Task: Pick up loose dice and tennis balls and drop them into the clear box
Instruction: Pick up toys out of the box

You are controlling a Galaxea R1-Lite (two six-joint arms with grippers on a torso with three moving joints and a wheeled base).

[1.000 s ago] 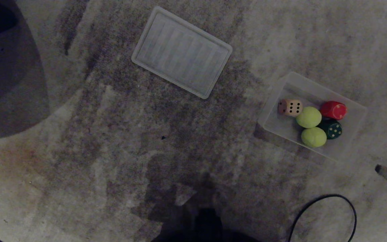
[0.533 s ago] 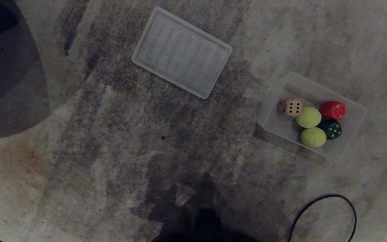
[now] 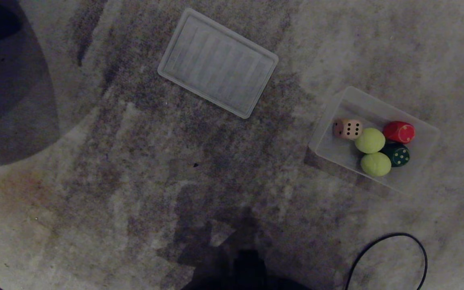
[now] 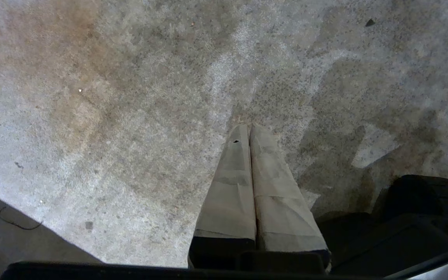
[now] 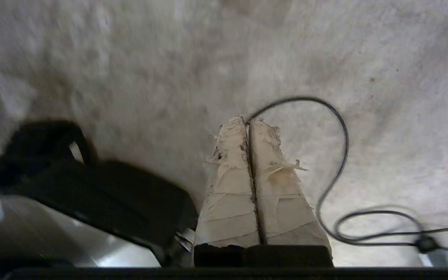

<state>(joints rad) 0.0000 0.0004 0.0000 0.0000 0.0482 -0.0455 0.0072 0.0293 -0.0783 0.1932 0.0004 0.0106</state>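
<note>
Right tool gone from head view; pressed closed, empty.

- An indoor floor, not a table: worn, mottled grey carpet fills every view.
- Toys sit in a clear box directly on it (home or lab, can't tell).
- A loose black cable lies nearby.
</note>
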